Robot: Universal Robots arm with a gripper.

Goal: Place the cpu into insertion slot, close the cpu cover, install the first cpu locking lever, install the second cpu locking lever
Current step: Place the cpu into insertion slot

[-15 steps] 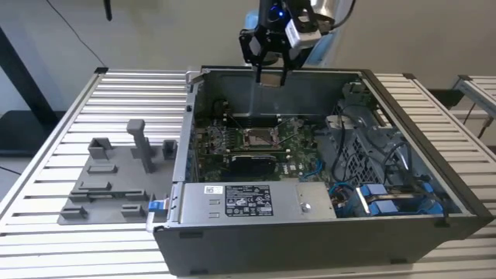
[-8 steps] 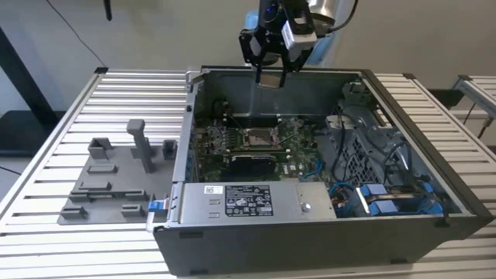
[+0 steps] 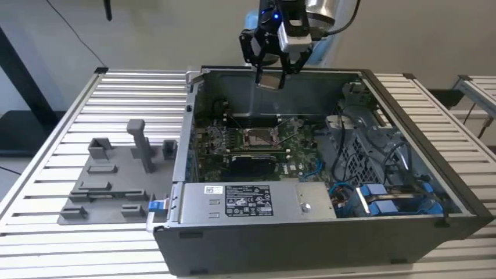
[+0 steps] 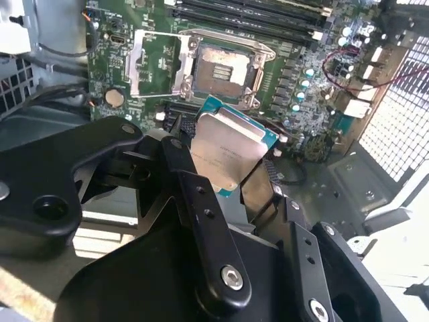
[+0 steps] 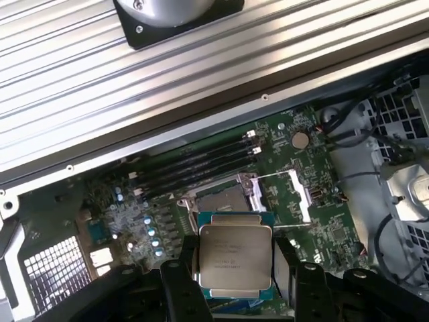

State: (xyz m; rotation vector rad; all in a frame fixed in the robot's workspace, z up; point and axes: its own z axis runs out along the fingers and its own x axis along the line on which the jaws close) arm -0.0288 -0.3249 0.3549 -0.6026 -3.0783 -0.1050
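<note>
The claw (image 3: 273, 71) is clamped on the cpu (image 3: 268, 80), top centre in the exterior view. The insertion slot (image 3: 258, 138) lies well below.

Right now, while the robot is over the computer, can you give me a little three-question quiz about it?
1. Pick one: what holds the cpu? A the jaws, B a person's hand, C nothing.
2. Fill the gap: the metal cover beside the insertion slot is flipped ____.
3. True or false: the cpu already lies in the insertion slot.

Key: 1 A. 2 open. 3 false; it hangs above the board, gripped in the jaws.
</note>
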